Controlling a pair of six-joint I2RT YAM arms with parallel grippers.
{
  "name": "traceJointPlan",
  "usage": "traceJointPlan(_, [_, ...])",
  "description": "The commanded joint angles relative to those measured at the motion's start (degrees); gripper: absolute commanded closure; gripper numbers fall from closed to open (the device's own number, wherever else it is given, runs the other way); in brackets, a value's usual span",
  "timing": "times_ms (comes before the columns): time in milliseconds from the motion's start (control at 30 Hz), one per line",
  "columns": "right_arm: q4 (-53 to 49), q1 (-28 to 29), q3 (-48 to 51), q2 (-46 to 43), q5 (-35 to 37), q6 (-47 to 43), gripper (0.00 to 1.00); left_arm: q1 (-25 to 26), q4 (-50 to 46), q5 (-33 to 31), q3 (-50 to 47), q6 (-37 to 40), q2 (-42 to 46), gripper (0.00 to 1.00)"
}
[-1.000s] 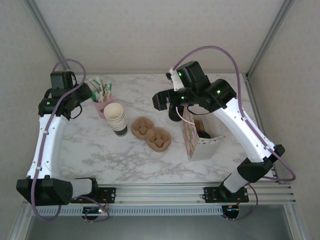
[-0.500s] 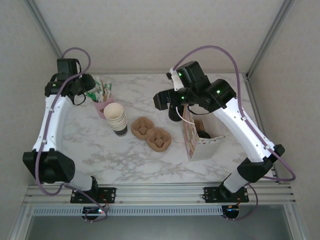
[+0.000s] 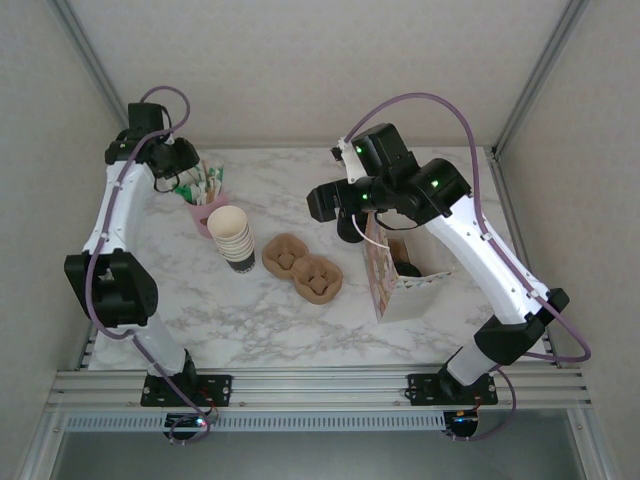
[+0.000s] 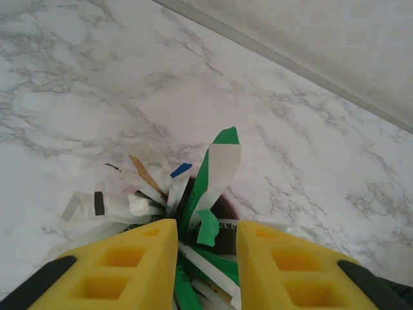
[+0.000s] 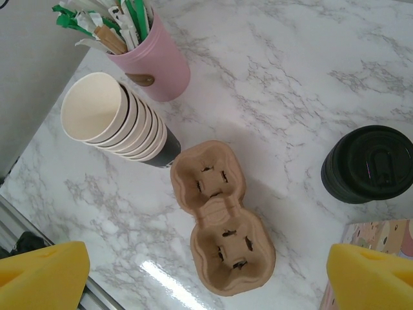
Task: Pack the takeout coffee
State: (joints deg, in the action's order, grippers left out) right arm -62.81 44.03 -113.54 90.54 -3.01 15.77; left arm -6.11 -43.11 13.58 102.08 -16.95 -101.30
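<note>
- Count: two coffees (one on the counter, one in the bag), one stack [image 5: 116, 119] of lidless cups (rims too close together to count), one pink cup [image 5: 151, 61] stuffed with packets [image 4: 216, 168], one two-slot carrier [image 5: 222, 236], one bag [image 3: 380, 275], two claws.
- Right claw [image 5: 205, 278]: spread wide, nothing in it, hanging over the counter [image 3: 200, 300].
- Counter coffee: upright on the counter with its lid on. It sits below the right claw, off toward the bag-side finger, just beside the bag's top corner. Not yet in the bag or the carrier.
- Carrier: flat, slots up, straight under the gap of the right claw.
- Stack and pink cup: out past the right claw's other finger, just beside each other, the pink cup the farther of the two.
- Left claw [image 4: 206, 258]: directly above the pink cup. Its fingers [image 4: 122, 258] are drawn in to a narrow gap, with green and white packets standing in the cup beyond it. No packet is pinched.
- Vs a second ago: the left arm has swung up toward the far corner. Its claw was off to the side of the pink cup and now sits over it.
- Right arm has barely shifted. Coffee, stack, carrier and bag are where they were.
</note>
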Motion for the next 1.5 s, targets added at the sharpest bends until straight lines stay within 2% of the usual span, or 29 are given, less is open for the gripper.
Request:
traceJointPlan(0, [-0.3,0.26,0.68,-0.27,-0.06,-0.76,0.05,-0.48,0.0,2.54,2.42,-0.1,-0.91,0.69])
traceJointPlan(667, [0.05,0.26,1.73,-1.16,0.31,-0.83,0.06,-0.83,0.5,4.61,3.39,0.16,-3.46,0.77])
traceJointPlan(933, [0.07,0.26,2.16,-1.6,0.39,-0.74,0.06,-0.83,0.66,4.55,3.81,0.23,-3.65,0.85])
traceJointPlan(1200, [0.15,0.24,2.69,-2.3,0.55,-0.48,0.04,-0.77,0.49,4.67,4.68,0.43,-2.44,0.99])
traceJointPlan(1467, [0.73,0.23,3.49,-3.37,0.79,-0.17,0.01,-0.66,0.52,5.27,5.09,0.43,1.08,1.0])
